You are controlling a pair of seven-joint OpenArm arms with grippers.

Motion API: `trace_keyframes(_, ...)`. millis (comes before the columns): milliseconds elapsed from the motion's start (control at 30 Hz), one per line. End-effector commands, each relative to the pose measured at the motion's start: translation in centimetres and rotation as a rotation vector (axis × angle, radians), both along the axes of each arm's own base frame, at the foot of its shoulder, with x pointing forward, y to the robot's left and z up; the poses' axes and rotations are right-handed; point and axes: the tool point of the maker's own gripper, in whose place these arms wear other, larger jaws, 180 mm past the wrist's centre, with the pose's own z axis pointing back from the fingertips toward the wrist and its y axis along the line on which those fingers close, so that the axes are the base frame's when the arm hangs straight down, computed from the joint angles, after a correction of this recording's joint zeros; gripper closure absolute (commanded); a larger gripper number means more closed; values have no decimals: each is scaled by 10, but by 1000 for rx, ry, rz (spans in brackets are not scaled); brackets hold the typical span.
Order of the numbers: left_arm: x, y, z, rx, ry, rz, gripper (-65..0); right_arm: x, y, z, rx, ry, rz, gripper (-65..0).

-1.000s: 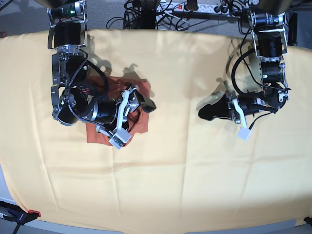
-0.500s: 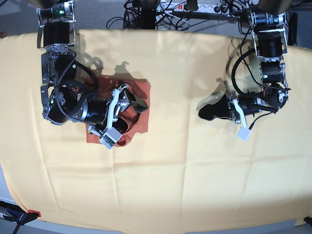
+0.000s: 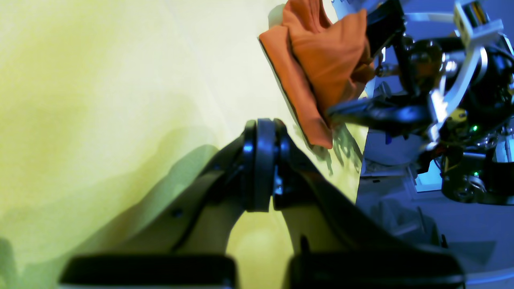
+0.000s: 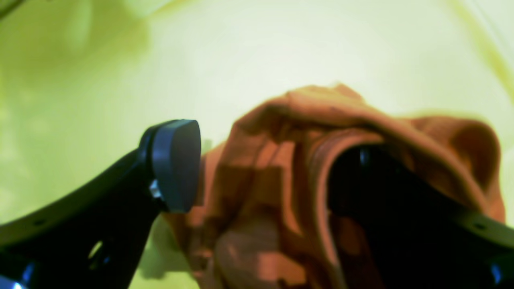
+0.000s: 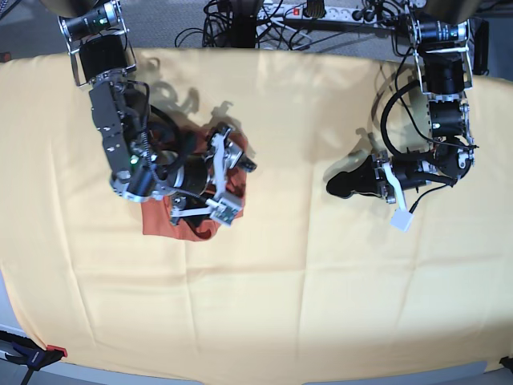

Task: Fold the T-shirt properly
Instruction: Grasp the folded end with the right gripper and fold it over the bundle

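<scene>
While the right gripper [image 4: 265,168], jaws spread, is lifting T-shirt [image 5: 232,192] fabric draped over one finger, it should pinch before pulling; left gripper [image 3: 260,160] is resting pressed together.

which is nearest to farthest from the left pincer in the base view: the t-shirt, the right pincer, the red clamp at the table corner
1. The right pincer, across the bare table from the left pincer.
2. The T-shirt, just beyond and under it; nearly too close to call.
3. The red clamp, at the bottom-left corner.
</scene>
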Motion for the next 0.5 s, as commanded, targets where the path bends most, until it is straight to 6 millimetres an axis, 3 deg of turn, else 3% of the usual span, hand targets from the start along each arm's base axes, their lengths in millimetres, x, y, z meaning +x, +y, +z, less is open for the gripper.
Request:
trace_keyframes(0, 1, 5, 2, 23, -1, -6, 0, 10, 5, 15, -5, -71, 19, -480)
trace_keyframes(233, 1, 5, 2, 22, -1, -6, 0, 46, -13, 30, -82, -212, -166, -480)
trace_keyframes(467, 1, 5, 2, 22, -1, -5, 0, 24, 14, 33, 32, -142, -44, -480)
